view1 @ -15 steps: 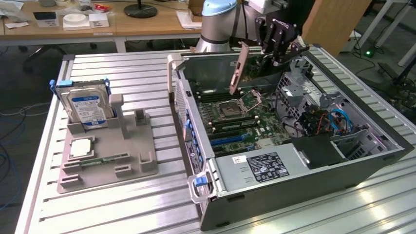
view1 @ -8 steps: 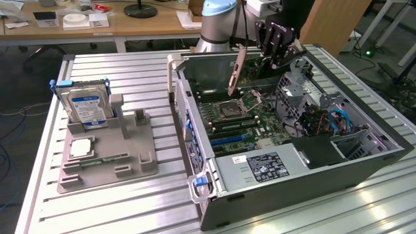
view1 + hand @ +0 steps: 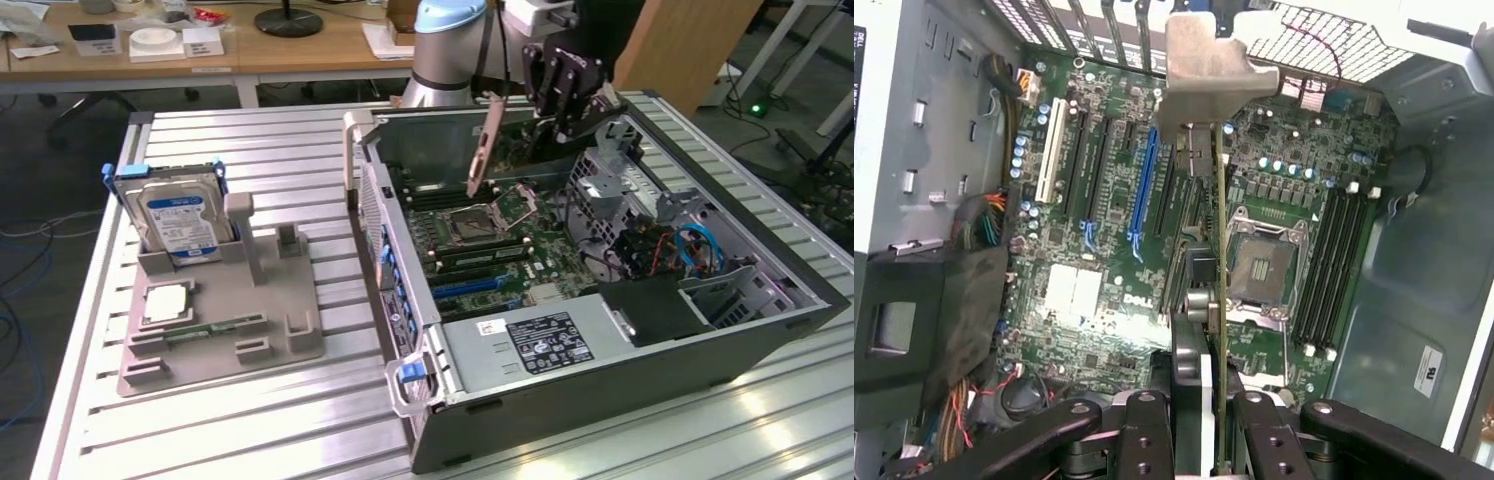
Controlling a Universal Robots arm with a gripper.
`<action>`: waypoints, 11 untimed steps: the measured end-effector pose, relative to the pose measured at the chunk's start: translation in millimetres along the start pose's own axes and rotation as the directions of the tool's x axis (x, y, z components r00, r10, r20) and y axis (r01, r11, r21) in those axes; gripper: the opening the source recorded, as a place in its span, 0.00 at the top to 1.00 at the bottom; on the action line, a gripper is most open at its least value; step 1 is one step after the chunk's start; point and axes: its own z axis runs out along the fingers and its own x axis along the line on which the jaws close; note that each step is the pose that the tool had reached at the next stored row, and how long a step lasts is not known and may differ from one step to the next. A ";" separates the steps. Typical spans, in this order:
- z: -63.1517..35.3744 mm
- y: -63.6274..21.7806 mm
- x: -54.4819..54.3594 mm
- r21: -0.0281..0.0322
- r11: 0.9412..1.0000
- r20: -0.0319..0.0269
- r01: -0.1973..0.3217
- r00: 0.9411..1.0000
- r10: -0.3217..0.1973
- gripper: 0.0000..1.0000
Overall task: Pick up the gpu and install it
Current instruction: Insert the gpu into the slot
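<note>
wrist view: the gripper [image 3: 1220, 412] is pinching the gpu [image 3: 1219, 240] by its board edge over the motherboard [image 3: 1069, 340]; it is probably handling light, stiff and fragile.

One case [image 3: 627, 350] stands on one table [image 3: 267, 430]. It holds one motherboard [image 3: 1084, 290] with one CPU socket [image 3: 1262, 265], four black memory slots [image 3: 1341, 270], one blue slot [image 3: 1144, 185] and one white slot [image 3: 1052, 150]. There is one gpu [image 3: 1220, 250] and one gripper [image 3: 1216, 400]. One grey tray [image 3: 267, 345], near the table's edge on the exterior view's left, carries one hard drive [image 3: 180, 220], one chip [image 3: 171, 300] and one memory stick [image 3: 207, 328].
</note>
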 end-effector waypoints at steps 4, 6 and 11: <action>2.3 1.2 -0.1 0.001 0.999 -0.003 -0.047 0.999 0.047 0.72; 3.2 1.4 -0.1 0.003 0.997 -0.004 -0.080 0.997 0.080 0.72; 5.5 2.0 0.1 0.003 0.996 -0.005 -0.094 0.996 0.094 0.72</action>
